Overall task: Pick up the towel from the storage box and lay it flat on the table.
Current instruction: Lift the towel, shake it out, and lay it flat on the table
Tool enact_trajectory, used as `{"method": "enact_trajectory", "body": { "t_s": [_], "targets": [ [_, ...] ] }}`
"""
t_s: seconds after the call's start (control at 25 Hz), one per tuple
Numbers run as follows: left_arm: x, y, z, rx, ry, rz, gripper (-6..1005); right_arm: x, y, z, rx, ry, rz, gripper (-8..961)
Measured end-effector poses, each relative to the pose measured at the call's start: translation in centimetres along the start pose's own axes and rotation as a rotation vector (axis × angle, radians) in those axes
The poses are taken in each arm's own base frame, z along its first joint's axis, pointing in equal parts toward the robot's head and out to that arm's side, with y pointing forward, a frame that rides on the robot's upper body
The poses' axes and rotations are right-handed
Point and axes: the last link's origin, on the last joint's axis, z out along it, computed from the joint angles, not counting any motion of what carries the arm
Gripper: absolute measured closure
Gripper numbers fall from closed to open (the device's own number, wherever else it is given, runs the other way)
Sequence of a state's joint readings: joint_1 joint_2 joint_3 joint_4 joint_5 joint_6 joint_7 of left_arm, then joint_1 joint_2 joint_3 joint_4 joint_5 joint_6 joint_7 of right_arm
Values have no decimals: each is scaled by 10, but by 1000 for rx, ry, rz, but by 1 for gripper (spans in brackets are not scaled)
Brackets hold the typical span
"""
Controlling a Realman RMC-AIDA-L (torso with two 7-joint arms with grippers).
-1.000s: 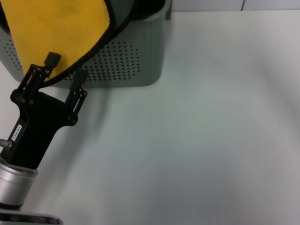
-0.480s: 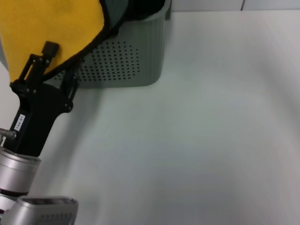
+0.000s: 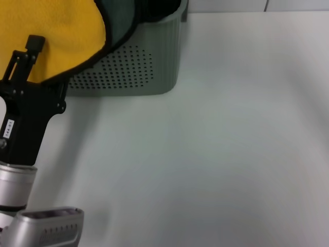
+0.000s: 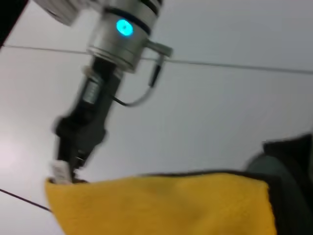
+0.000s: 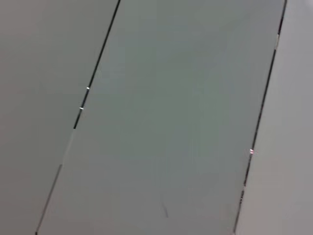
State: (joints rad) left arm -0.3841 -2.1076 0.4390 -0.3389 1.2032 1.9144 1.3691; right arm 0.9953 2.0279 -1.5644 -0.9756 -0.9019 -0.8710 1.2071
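Note:
The towel (image 3: 51,31) hangs yellow face out over the near left rim of the grey-green storage box (image 3: 128,67), with its dark green-grey face folded back at the top. My left gripper (image 3: 49,67) is open and straddles the towel's lower black edge, one finger (image 3: 35,43) in front of the yellow face and the other hidden behind the cloth. In the left wrist view the right gripper (image 4: 66,169) is shut on a corner of the towel (image 4: 161,205) and holds it up. The white table (image 3: 231,154) spreads to the right.
A black cloth (image 3: 159,7) lies inside the storage box at the back. The box stands at the table's far left. The right wrist view shows only grey wall panels.
My left gripper has moved left and a little up along the towel's edge. The towel's hanging part has shifted left with it, covering more of the box's perforated side at the left.

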Motion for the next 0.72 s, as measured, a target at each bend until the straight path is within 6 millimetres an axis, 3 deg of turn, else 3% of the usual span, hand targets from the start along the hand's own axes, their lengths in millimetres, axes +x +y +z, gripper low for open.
{"method": "enact_trajectory", "body": {
  "t_s": [0.16,0.44,0.72],
  "targets": [
    [8,-5,-4,29,51,-79,535,7,-6,-2,31,12,-3,914],
    [11,-12,-8,41,105,-547,586,22,-15,-10,96,51,-12,914],
    [-12,-22,-7,42,134,-1116,854,31,-17,-13,117,86,-36,914]
  ]
}}
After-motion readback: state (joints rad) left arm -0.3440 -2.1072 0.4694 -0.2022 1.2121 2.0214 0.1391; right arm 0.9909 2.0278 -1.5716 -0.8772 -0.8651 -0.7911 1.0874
